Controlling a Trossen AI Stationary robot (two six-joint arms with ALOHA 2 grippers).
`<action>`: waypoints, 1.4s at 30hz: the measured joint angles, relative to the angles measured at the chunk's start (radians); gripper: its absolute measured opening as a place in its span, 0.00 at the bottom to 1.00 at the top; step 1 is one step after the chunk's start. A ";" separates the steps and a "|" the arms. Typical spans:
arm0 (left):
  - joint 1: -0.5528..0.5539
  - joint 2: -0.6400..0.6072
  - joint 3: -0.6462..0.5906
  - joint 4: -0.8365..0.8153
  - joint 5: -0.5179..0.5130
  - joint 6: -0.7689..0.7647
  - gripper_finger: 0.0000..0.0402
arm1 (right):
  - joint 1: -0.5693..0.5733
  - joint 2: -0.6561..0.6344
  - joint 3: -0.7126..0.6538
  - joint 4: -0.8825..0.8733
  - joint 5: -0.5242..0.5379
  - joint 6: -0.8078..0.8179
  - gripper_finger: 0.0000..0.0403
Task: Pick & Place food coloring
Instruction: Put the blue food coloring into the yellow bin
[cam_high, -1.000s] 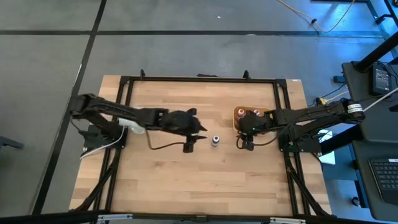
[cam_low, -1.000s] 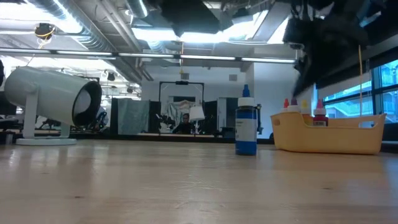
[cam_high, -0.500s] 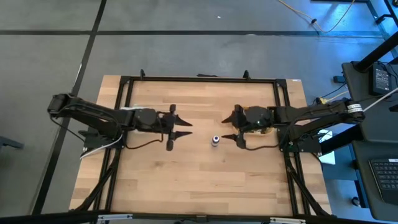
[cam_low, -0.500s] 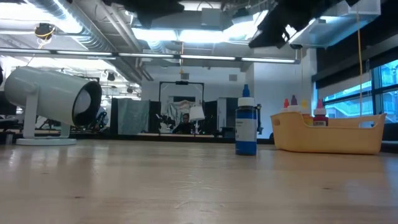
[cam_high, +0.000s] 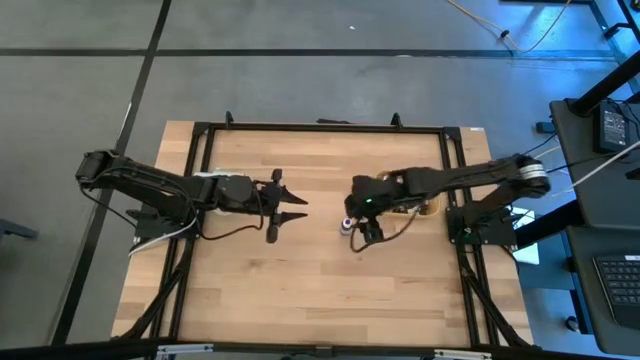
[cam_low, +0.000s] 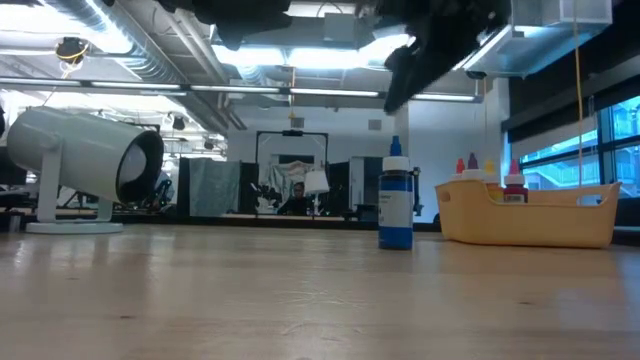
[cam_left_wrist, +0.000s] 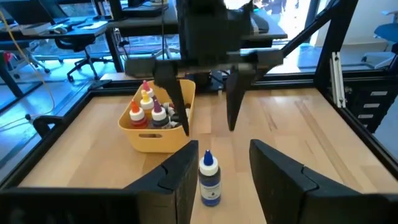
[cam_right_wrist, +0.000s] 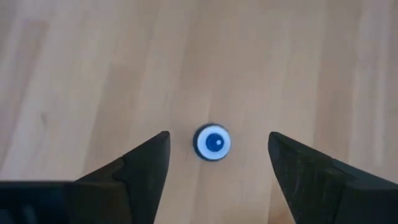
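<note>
We see R gripper (cam_right_wrist: 214, 168) pointing steeply down above upright blue food coloring bottle (cam_right_wrist: 213, 142), jaws wide, empty. L gripper (cam_high: 293, 206) level nearby, part-open, empty. Tan tray (cam_left_wrist: 155, 138) beyond bottle.

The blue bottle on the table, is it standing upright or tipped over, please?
Upright: the blue bottle stands on its base, cap up, on the table.

The wooden table (cam_high: 300, 290) stood in a black metal frame (cam_high: 200, 150) on a grey floor (cam_high: 80, 90) crossed by dark lines. Beyond it, long ceiling lights (cam_low: 300, 92) glowed, a white cylindrical lamp (cam_low: 85, 160) rested nearby, and office chairs (cam_left_wrist: 87, 46) stood by desks.
</note>
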 joint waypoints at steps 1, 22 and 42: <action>0.000 0.000 0.000 -0.002 0.000 0.000 0.34 | 0.000 0.027 0.018 -0.025 0.000 -0.007 0.67; 0.000 0.001 0.000 -0.002 0.000 0.000 0.35 | 0.000 0.229 0.084 -0.073 0.001 -0.056 0.61; 0.000 0.001 0.000 -0.002 0.000 0.000 0.35 | 0.000 0.253 0.084 -0.075 0.002 -0.051 0.48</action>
